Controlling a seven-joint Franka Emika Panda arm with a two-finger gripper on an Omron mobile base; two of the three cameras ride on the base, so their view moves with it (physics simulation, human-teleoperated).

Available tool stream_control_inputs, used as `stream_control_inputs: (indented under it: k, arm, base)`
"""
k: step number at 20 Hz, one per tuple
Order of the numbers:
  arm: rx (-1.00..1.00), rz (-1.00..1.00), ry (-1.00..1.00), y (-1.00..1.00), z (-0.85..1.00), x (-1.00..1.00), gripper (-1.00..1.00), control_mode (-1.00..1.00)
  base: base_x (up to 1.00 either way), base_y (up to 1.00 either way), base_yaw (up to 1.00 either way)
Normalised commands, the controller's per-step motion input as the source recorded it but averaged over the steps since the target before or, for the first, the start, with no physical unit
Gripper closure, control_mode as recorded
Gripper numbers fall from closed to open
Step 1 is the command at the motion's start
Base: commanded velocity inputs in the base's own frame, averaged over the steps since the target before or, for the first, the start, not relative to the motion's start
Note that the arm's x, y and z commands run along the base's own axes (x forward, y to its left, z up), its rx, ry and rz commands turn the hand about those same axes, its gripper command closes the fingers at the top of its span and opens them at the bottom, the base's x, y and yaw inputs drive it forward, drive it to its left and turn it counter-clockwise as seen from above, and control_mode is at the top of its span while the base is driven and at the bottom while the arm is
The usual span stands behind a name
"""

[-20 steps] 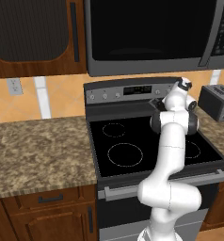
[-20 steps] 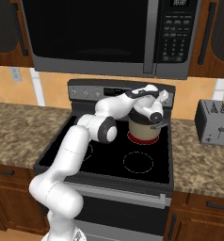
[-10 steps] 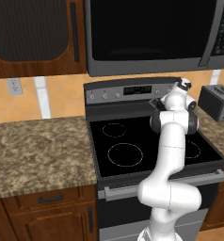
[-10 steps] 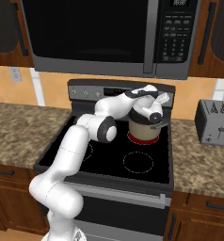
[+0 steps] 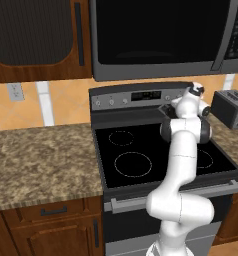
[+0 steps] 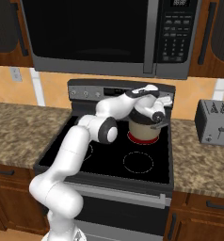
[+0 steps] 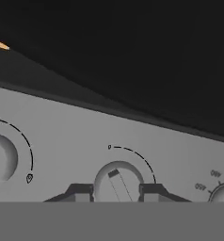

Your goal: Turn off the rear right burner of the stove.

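Stainless steel and black glass make up the stove [image 5: 161, 150] in the left base view, its silver back panel [image 5: 136, 97] carrying the knobs and a small display at the far edge. The arm leans across the right half of the cooktop so that the gripper [image 5: 195, 91] reaches the right end of that panel, where the controls for the right-hand rings presumably sit. A toaster [image 5: 232, 108] stands on the counter to the right.

From the right base view, a pot [image 6: 144, 127] sits on the rear right burner [image 6: 143, 139], whose ring glows red beneath it, so the heat looks to be on. The wrist arches over the pot to keep clear of it while the gripper [image 6: 162, 100] meets the panel just behind.

Close up in the hand view, a knob [image 7: 118, 181] lies straight ahead, with one fingertip [image 7: 82, 192] on its left and the other [image 7: 150, 192] on its right. The gripper [image 7: 116, 193] is parted about as wide as the knob and straddles it; whether the pads touch it I cannot tell. That placement suits a twist toward the zero mark at the arc's end.
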Motion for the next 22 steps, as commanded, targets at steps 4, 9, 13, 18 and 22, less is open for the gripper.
stream_control_inputs:
  k: [4,9,13,18,22]
  arm:
    - [0.34,-0.05,0.03,-0.17,0.16,-0.01,1.00,-1.00]
    - [0.35,-0.10,0.05,-0.16,0.16,-0.03,1.00,-1.00]
    - [0.33,-0.11,0.07,-0.15,0.16,-0.03,1.00,-1.00]
    - [0.30,-0.12,0.08,-0.12,0.14,-0.02,1.00,-1.00]
    - [0.26,-0.09,0.02,-0.14,0.01,-0.01,1.00,-1.00]
  base:
    - [0.00,0.00,0.00]
    - [0.00,0.00,0.00]
    - [0.00,0.00,0.00]
    - [0.00,0.00,0.00]
    - [0.00,0.00,0.00]
